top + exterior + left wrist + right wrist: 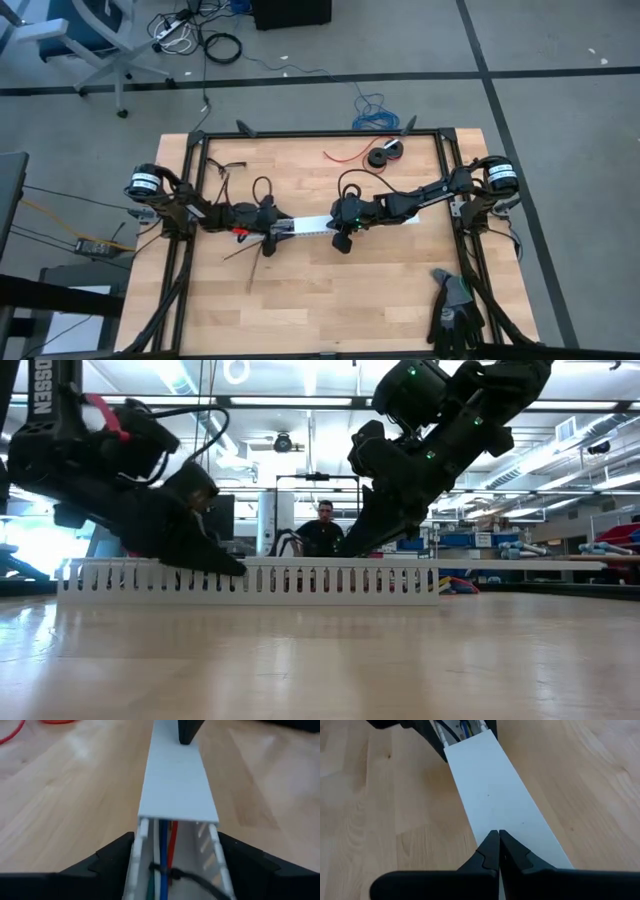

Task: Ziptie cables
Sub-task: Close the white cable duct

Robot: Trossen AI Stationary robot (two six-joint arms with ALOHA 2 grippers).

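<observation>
A long white slotted duct [305,226] lies across the middle of the table, a flat white lid [495,785] covering about its right half and sticking out well past its right end. At its uncovered left end the cables [162,865], white, blue, red and green, lie inside it, crossed by a thin black band [175,875]. My left gripper [177,865] is open and straddles that end, one finger outside each slotted wall. My right gripper [498,836] is shut, its tips on the lid farther toward the table's right. My left gripper's fingers [117,855] stand close along the outer sides of the duct's walls; whether they touch them I cannot tell. My right gripper presses its shut fingertips [490,842] down on the lid's top face [497,822], coming slanting down from the table's right. The duct rests flat on the table.
A loose red wire [345,155] and a black spool [385,155] lie near the far edge. Thin black strips [255,262] lie near my left gripper. Black gloves [455,312] sit at the near right corner. A person [322,528] sits beyond the table.
</observation>
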